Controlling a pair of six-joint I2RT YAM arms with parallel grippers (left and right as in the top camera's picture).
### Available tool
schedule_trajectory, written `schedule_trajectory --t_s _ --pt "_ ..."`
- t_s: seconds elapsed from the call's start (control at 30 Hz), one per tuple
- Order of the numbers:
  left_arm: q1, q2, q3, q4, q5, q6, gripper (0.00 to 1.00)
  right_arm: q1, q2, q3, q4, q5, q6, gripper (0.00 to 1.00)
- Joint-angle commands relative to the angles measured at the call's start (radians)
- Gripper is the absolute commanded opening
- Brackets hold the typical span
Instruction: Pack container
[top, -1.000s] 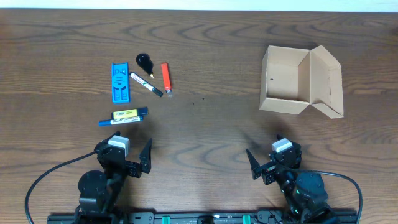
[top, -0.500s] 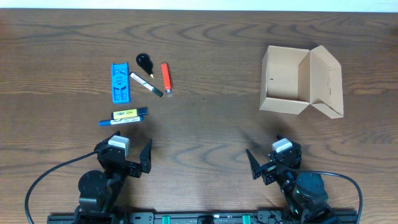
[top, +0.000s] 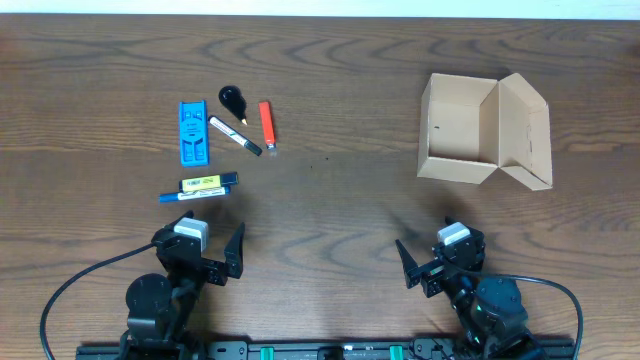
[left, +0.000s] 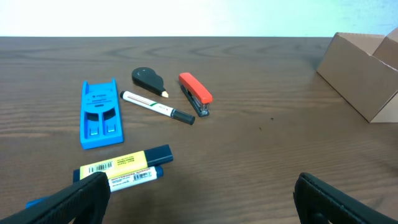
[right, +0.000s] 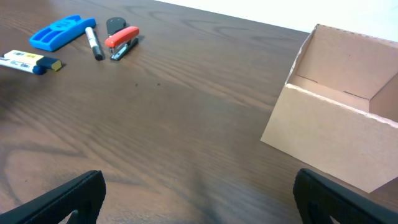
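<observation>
The container (top: 462, 140) is a tan cardboard box, open, its flap lid folded out to the right; it stands at the right of the table and shows in the right wrist view (right: 339, 134) and the left wrist view (left: 367, 74). At the left lie a blue holder (top: 193, 132), a black round tape (top: 231, 98), a white marker (top: 235, 136), a red stapler (top: 266, 124) and yellow and blue markers (top: 200, 187). My left gripper (top: 205, 262) is open and empty at the front left. My right gripper (top: 430, 268) is open and empty at the front right.
The wooden table (top: 340, 190) runs to a pale far edge at the top. Black cables loop from both arm bases along the front edge. The blue holder (left: 99, 115), stapler (left: 196, 93) and markers (left: 121, 169) lie ahead of the left gripper.
</observation>
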Motion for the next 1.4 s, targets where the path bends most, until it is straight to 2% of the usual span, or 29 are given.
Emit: schedule_trajectory --t_s 0.0,0.2,0.33,0.43,0.67,0.8,0.97,1.13,1.37 --pt "0.008 -0.008 -0.023 -0.005 0.007 0.018 0.95 -0.008 -0.01 -0.005 0.002 -0.004 -0.011 0.99" --pt "0.008 -0.008 -0.023 -0.005 0.007 0.018 0.95 -0.008 -0.01 -0.005 0.003 -0.009 0.006 0.99" --pt "0.008 -0.008 -0.023 -0.005 0.007 0.018 0.95 -0.008 -0.01 -0.005 0.022 -0.042 0.322 0.99" --pt "0.008 -0.008 -0.023 -0.005 0.007 0.018 0.95 -0.008 -0.01 -0.005 0.089 -0.043 0.428 0.99" --pt "0.008 -0.008 -0.023 -0.005 0.007 0.018 0.95 -0.026 0.053 0.034 0.106 -0.053 0.445 0.99" --pt "0.008 -0.008 -0.023 -0.005 0.007 0.018 0.95 -0.069 0.211 0.185 0.083 -0.013 0.366 0.99" --pt "0.008 -0.008 -0.023 -0.005 0.007 0.018 0.95 -0.163 0.541 0.467 -0.008 0.011 0.242 0.99" --pt "0.008 -0.008 -0.023 -0.005 0.007 0.018 0.95 -0.216 0.829 0.671 -0.013 0.011 0.15 0.99" --pt "0.008 -0.008 -0.023 -0.005 0.007 0.018 0.95 -0.253 1.197 0.858 -0.014 0.01 0.127 0.99"
